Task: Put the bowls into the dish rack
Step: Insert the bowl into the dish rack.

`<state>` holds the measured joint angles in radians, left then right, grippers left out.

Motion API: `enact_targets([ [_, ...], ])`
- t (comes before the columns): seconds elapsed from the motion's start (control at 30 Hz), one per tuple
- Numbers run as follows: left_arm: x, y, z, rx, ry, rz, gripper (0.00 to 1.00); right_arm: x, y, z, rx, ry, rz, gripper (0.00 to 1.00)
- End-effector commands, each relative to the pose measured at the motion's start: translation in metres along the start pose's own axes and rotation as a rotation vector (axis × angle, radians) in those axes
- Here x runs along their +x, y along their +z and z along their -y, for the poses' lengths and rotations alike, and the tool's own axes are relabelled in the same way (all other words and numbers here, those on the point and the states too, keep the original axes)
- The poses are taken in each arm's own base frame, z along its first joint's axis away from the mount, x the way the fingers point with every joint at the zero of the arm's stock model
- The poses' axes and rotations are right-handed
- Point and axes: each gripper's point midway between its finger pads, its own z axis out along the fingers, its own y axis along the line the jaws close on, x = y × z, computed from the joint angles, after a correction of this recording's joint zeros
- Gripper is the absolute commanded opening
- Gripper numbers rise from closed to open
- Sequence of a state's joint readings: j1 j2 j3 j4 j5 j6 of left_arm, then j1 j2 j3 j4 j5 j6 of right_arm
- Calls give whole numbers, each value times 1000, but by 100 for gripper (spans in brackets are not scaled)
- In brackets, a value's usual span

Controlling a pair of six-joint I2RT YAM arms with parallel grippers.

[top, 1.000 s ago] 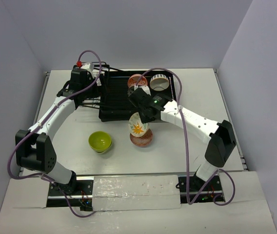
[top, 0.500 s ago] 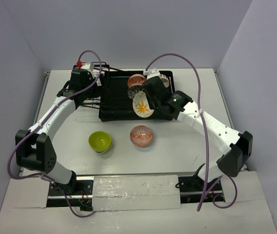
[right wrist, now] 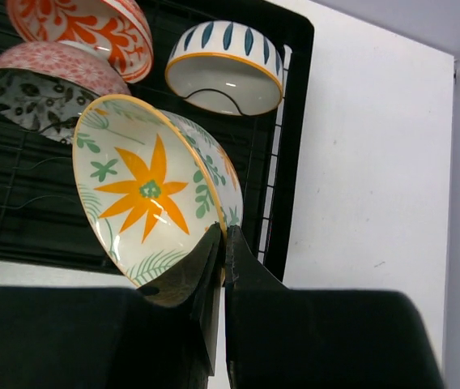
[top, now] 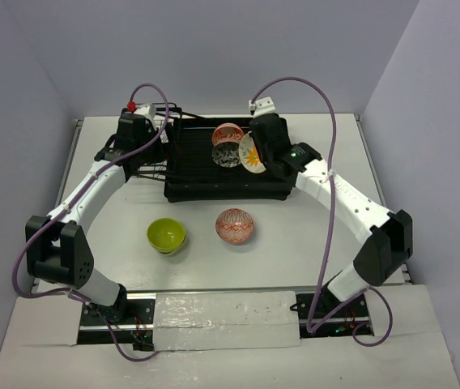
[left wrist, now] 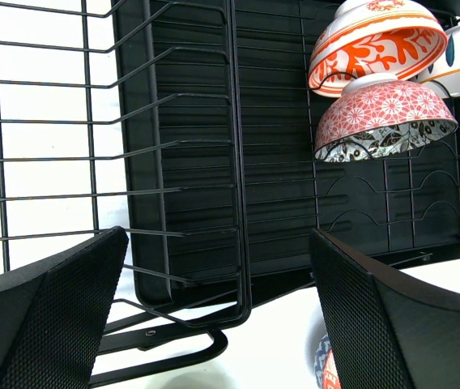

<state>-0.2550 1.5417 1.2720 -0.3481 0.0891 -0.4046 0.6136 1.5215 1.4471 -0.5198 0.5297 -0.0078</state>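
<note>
Orange-flowered bowl [right wrist: 153, 190] hung tilted over the dish rack [top: 189, 166], rim pinched tight in my right fingers [right wrist: 250, 279]; left fingers [left wrist: 52, 324] spread wide, holding nothing.

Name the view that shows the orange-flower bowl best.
Right wrist: the orange-flower bowl fills the frame, tilted, its rim pinched by the right fingers. The top view shows it small, over the dish rack; the left wrist view does not clearly show it.

The dish rack [top: 193, 166] is black. At its far right: a leaf bowl [left wrist: 376, 40], white with orange-red; a floral bowl [left wrist: 384, 113], pink outside, black-and-white inside; a blue-stroked bowl [right wrist: 226, 69], white with an orange rim; a flower bowl [right wrist: 145, 194], cream with an orange bloom and green fronds. Nearer, the left bowl [top: 166, 235] is lime green, the right bowl [top: 235, 225] red-orange patterned.
</note>
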Motion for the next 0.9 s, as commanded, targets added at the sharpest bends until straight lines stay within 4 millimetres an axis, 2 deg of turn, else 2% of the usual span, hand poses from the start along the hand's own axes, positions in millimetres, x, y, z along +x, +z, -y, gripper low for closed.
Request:
enact_targets([
  [0.0,-5,-2,5,11,5,2,99,-19,16,10,36,57,56,0],
  [0.13,-4,0,5,11,6,-3,99,-12,26,15,28,96,23,0],
  [0.33,-2,3,4,10,5,-14,99,16,36,23,22,162,-51,0],
  [0.6,0,11,6,19,0,-40,99,55,53,7,-96,246,-169,0],
  [0.87,0,10,4,14,6,-32,99,78,61,0,-160,322,-239,0],
])
